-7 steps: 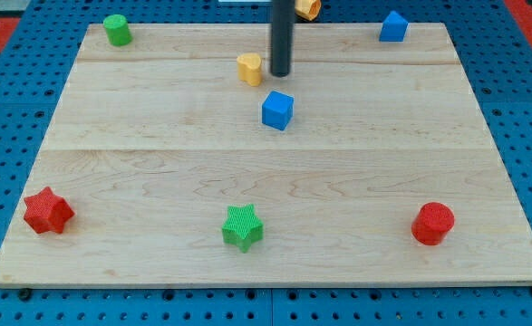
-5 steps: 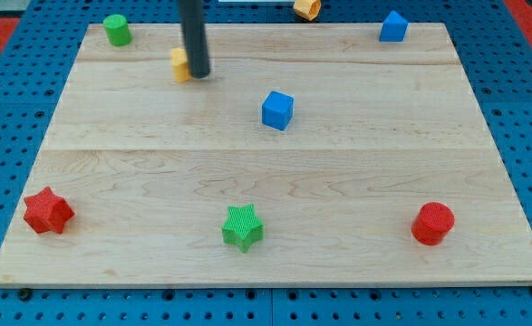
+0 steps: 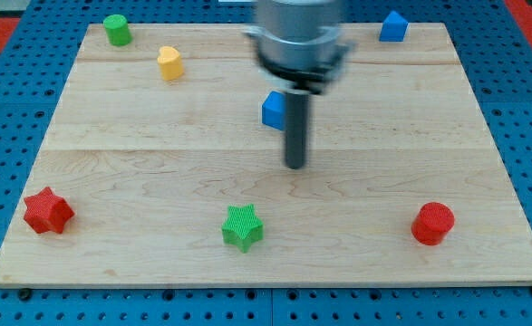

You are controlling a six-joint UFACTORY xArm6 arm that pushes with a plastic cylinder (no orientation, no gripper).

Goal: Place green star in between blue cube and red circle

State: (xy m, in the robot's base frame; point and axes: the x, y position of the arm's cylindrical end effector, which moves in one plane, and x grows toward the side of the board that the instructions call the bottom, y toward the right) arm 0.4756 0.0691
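my tip (image 3: 295,166) is between blue cube (image 3: 272,110) and green star (image 3: 242,226).

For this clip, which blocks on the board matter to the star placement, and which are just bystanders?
Part of the job:
green star block
blue cube block, partly behind the rod
red circle block
my tip, below the cube, above the star

Lying about:
red star block
yellow block
green cylinder block
second blue block

My tip (image 3: 295,165) is moving over the board (image 3: 157,145) just below the blue cube (image 3: 272,110), which the rod partly hides. The green star (image 3: 242,226) lies nearer the view's bottom, left of the tip, and the red circle (image 3: 432,223) sits well to the right. The arm's upper body looks blurred.
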